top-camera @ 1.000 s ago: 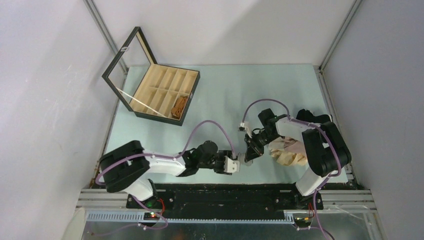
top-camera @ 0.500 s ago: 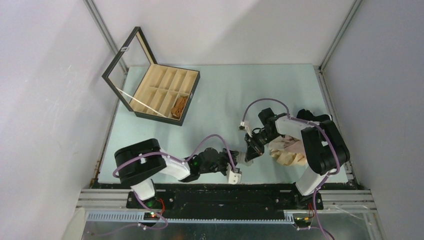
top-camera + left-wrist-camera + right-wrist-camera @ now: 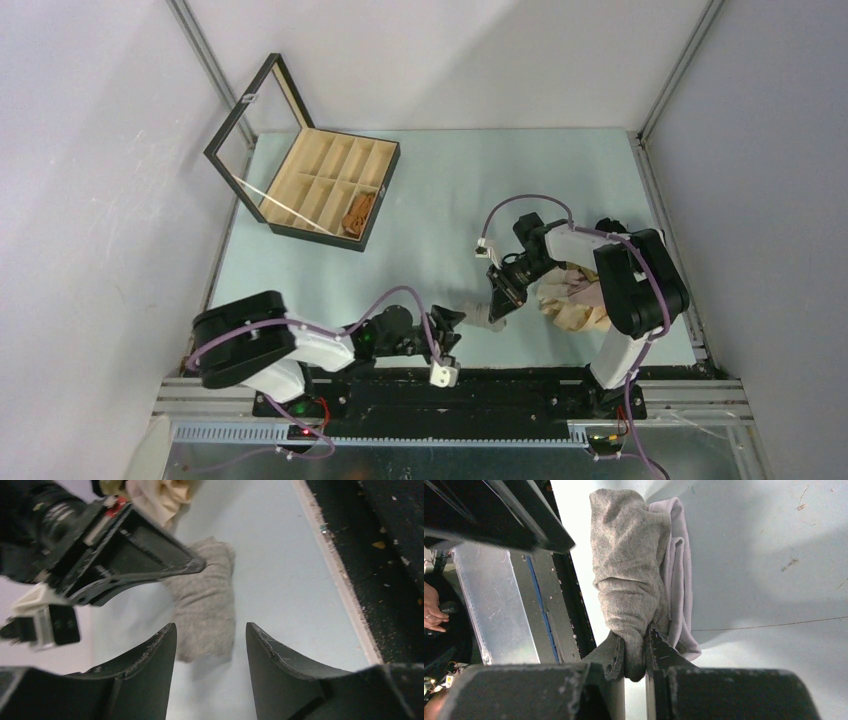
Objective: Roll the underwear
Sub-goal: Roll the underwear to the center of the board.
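The right tool (image 3: 634, 652) pinches the grey underwear (image 3: 629, 565) at lower centre, the cloth running up-frame. The left tool (image 3: 210, 635) stands open, with that cloth lying just beyond its tips. Only the right wrist view shows pale pink cloth (image 3: 680, 570) against the grey.

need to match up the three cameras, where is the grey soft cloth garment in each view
Top external: grey soft cloth garment low centre, just left of the right claw.
Left wrist: mid-frame, lying just beyond the open left claw.
Right wrist: centre, running up from the bottom.
Shared landmark: the right claw, shut on the garment's end.
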`<act>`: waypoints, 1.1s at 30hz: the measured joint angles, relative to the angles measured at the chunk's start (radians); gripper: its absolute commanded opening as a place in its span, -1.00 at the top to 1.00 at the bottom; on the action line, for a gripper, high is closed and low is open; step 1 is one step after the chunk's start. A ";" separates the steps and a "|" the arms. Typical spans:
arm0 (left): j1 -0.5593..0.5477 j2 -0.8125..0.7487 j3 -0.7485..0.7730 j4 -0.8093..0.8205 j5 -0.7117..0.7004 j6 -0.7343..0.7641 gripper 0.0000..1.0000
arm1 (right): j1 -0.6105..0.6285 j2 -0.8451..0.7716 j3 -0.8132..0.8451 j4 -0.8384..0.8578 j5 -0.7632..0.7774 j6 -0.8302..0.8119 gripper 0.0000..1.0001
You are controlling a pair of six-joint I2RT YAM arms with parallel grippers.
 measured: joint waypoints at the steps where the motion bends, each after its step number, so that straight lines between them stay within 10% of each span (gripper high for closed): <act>1: -0.002 0.033 0.008 0.013 0.012 0.004 -0.15 | 0.000 0.000 0.000 0.000 0.000 0.002 1.00; 15: -0.038 0.335 0.164 0.142 -0.098 0.050 -0.10 | 0.000 0.000 0.001 0.000 0.003 0.010 1.00; 26: -0.059 0.361 0.301 -0.083 -0.150 0.101 -0.07 | -0.016 0.001 0.004 -0.014 0.031 0.019 0.99; 33: -0.062 0.398 0.480 -0.397 -0.142 0.203 -0.06 | -0.073 -0.017 -0.011 -0.033 0.060 0.053 -0.37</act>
